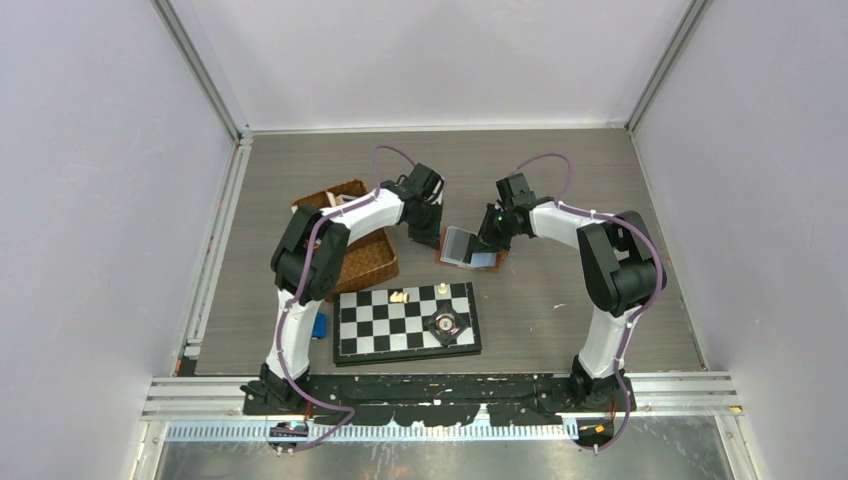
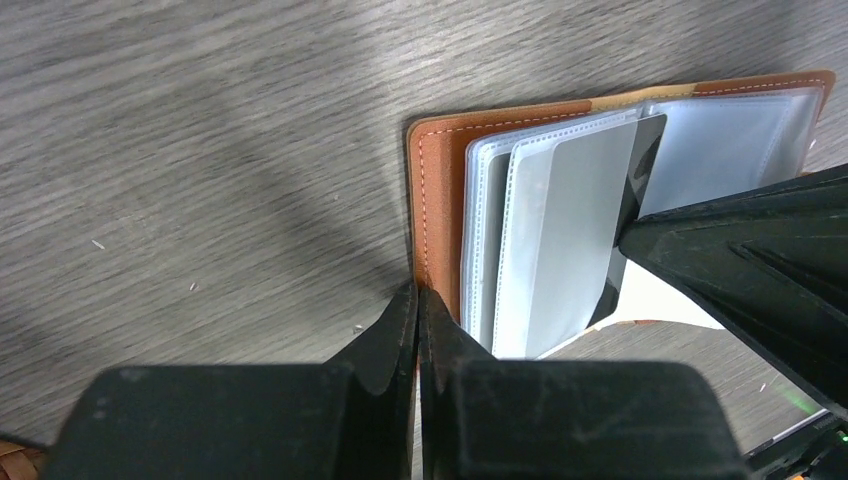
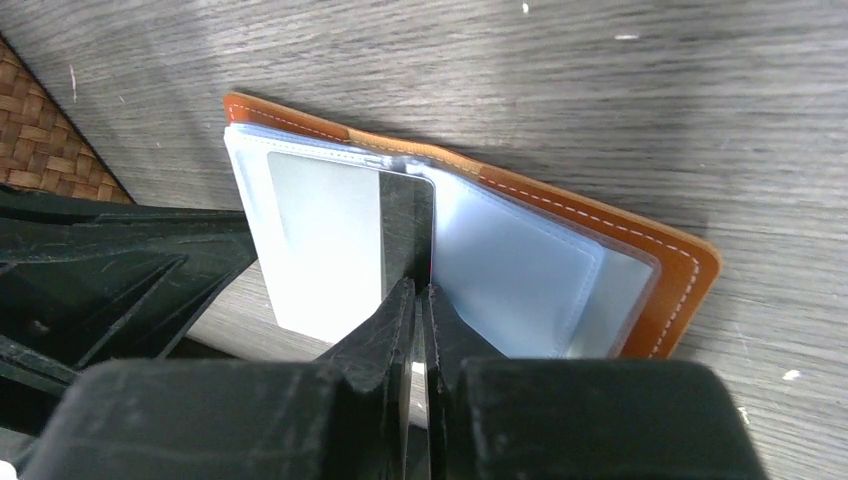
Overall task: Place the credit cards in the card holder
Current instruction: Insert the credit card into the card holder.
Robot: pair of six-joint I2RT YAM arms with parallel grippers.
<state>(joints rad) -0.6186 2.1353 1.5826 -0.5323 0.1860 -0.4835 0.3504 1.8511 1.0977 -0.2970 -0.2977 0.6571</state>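
Note:
The card holder (image 1: pixel 468 252) lies open on the table, tan-brown leather with clear plastic sleeves; it also shows in the left wrist view (image 2: pixel 437 200) and the right wrist view (image 3: pixel 640 240). My left gripper (image 1: pixel 426 236) (image 2: pixel 418 293) is shut on the left edge of its leather cover. My right gripper (image 1: pixel 489 238) (image 3: pixel 420 288) is shut on a thin credit card (image 3: pixel 406 225), seen face-on and lying nearly flat among the sleeves on the left half. In the left wrist view this card (image 2: pixel 575 230) looks flat grey, with the right gripper's black finger against it.
A brown wicker basket (image 1: pixel 352 245) (image 3: pixel 35 140) stands just left of the card holder, behind the left arm. A chessboard (image 1: pixel 405 320) with a few small pieces lies nearer the bases. A small blue object (image 1: pixel 320 326) lies left of the chessboard.

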